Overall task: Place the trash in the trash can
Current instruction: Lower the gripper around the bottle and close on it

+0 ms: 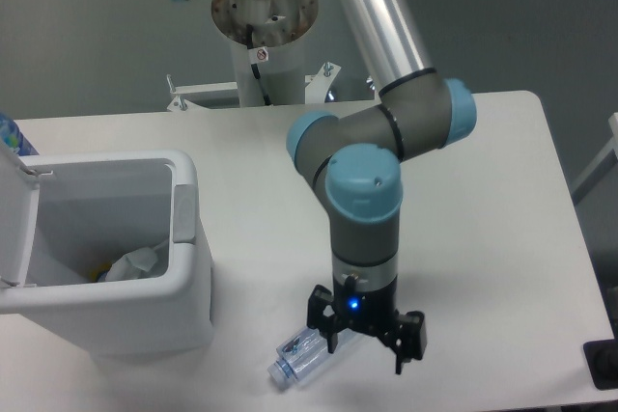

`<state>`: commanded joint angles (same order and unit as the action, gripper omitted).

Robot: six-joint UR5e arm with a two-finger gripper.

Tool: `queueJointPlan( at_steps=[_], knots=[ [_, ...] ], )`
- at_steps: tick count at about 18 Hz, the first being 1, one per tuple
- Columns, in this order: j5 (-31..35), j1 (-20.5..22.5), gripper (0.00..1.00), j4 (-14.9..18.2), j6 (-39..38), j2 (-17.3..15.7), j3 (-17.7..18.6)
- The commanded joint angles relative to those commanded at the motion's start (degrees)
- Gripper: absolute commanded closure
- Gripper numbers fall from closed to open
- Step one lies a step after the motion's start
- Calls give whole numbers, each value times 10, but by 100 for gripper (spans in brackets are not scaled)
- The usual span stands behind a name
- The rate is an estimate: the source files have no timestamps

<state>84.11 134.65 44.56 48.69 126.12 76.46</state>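
Camera view puts the pincer (367,333) low over the front of the white table (502,229), fingers spread wide and pointing down, nothing between them; its left-hand finger shows in front of the middle of the squashed bottle (301,359), which lies slanted on the table, cap end toward the front edge; the white trash can (188,277) sits near to the left, lid open; the crumpled wrapper (133,264) lies inside it.
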Motion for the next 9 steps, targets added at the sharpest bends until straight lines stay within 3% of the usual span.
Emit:
queueJointPlan(
  at_steps=[9],
  knots=[
    [-1,-37,0,-6,-1,40,-2]
  ],
)
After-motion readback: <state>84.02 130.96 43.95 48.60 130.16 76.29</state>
